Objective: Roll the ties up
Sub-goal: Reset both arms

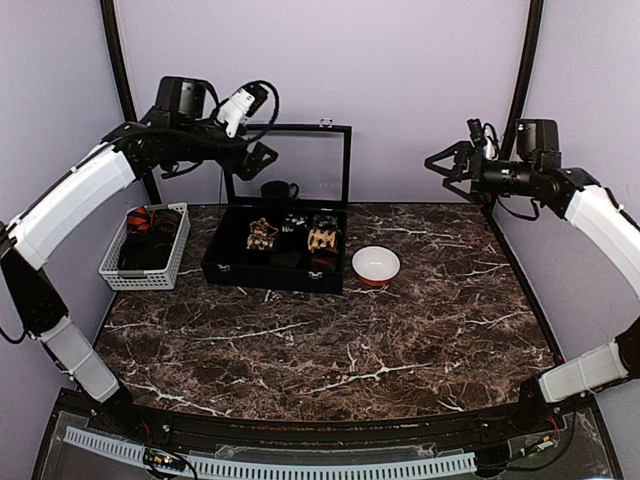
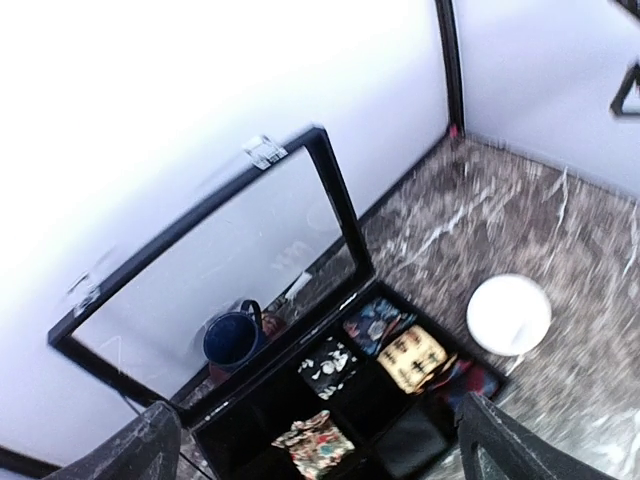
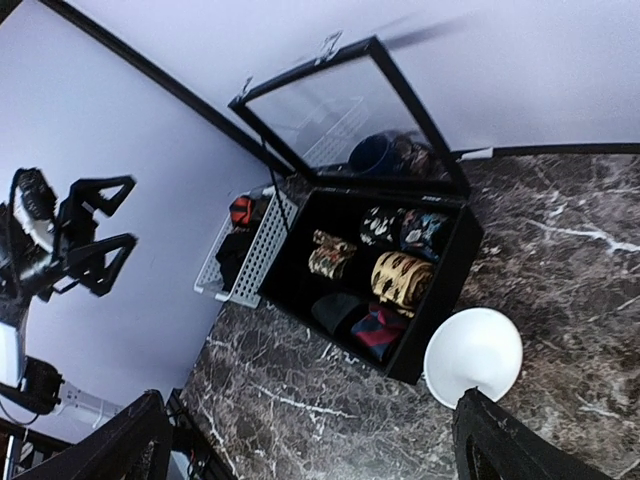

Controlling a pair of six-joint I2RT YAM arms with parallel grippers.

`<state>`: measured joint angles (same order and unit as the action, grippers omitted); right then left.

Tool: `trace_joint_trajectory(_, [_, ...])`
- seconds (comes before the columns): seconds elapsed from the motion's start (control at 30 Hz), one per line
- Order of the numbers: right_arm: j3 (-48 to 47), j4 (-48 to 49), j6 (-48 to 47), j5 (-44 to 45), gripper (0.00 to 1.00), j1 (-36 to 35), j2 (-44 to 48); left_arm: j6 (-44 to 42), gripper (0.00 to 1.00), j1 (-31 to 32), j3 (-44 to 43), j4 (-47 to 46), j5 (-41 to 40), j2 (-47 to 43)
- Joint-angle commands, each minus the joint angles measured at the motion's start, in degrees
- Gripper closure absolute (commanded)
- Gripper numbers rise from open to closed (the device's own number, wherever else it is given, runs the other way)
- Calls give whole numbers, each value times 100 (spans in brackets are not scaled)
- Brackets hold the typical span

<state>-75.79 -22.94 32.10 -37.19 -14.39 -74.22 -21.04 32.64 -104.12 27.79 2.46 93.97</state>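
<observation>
On the marbled tabletop point(image 1: 400, 350), black case point(image 1: 270, 276) open, lid propped for access. Left of the case, white basket point(image 1: 140, 278) holding loose ties point(image 1: 140, 219), likely awaiting rolling. Above the case, left end effector point(image 1: 258, 158) spread wide, empty; right of it, right end effector point(image 1: 445, 165) likewise. Inside, rolled ties point(image 1: 322, 238) tucked in compartments.

Top cam sits high at the near side, looking down over the whole table point(image 1: 350, 340). Both wrist cams hang far up, tilted down, sharing the open case point(image 3: 447, 290), ties point(image 3: 400, 275) and white bowl point(image 3: 473, 355).
</observation>
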Motion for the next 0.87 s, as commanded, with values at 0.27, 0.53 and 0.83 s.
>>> trace_joint_trajectory(0.27, [2016,427,917,-59,2,672,1523,4681,1,-321,3501,-140,166,-2422])
trace_joint_trajectory(0.53, [4098,1007,1581,-15,2,651,2553,5966,1,-322,5263,-298,258,-3220])
trace_joint_trajectory(0.83, [4599,755,1489,109,2,612,2821,6195,1,-335,5471,-315,101,-3084])
